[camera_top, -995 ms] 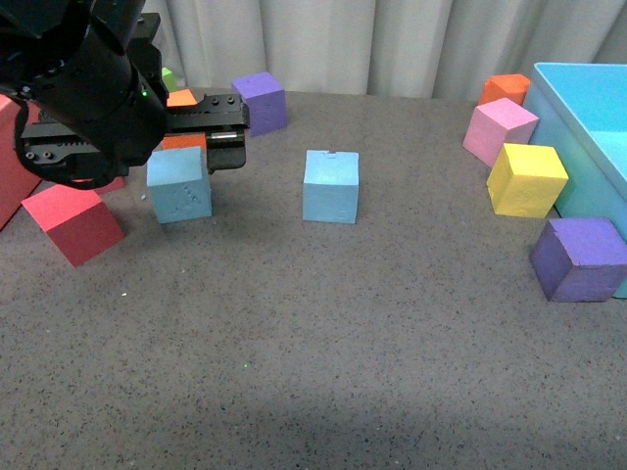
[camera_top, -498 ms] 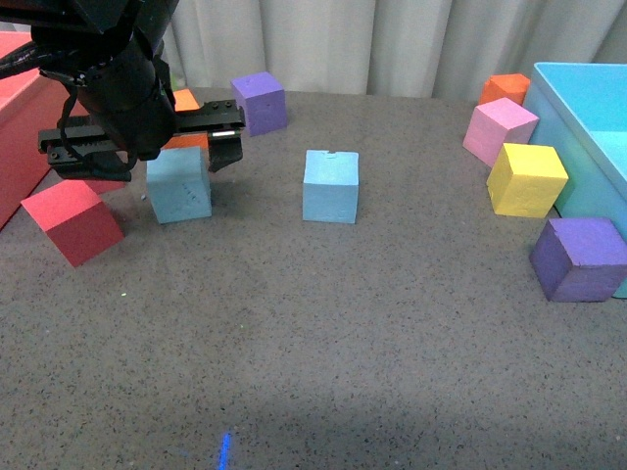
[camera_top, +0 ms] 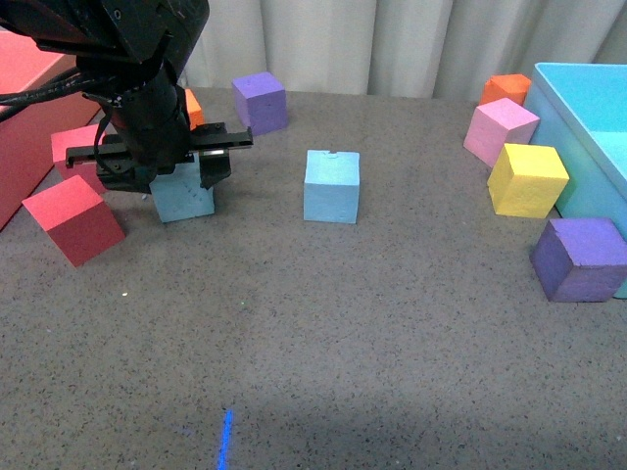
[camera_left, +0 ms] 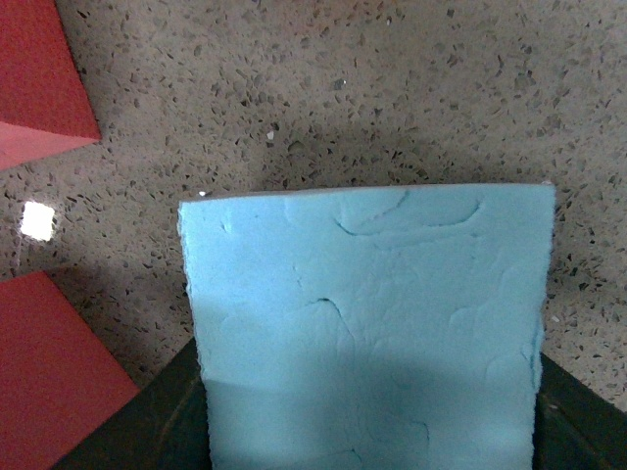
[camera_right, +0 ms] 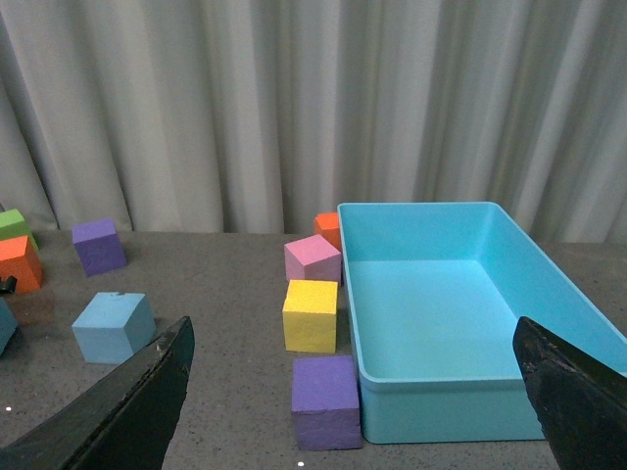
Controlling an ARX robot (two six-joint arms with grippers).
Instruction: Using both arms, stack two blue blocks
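Note:
Two light blue blocks rest on the grey table. My left gripper [camera_top: 162, 160] is closing and lowered over the left blue block [camera_top: 186, 193], whose top it hides. In the left wrist view that block [camera_left: 367, 294] fills the space between the dark fingers [camera_left: 171, 426] of the left gripper [camera_left: 367, 436], one on each side. The second blue block [camera_top: 331, 186] stands free about a block's width to the right and also shows in the right wrist view [camera_right: 113, 326]. My right gripper [camera_right: 353, 411] hangs open and empty high above the table, out of the front view.
A turquoise bin [camera_top: 588, 127] stands at the right, with purple [camera_top: 580, 258], yellow [camera_top: 526, 179], pink [camera_top: 500, 130] and orange [camera_top: 505, 90] cubes beside it. A purple cube [camera_top: 261, 102] sits at the back. Red cubes [camera_top: 71, 223] and a large red box [camera_top: 24, 117] lie left.
My left arm has swung right and come down, so its closing gripper now straddles the left blue block instead of hovering behind it. Both blocks stayed put.

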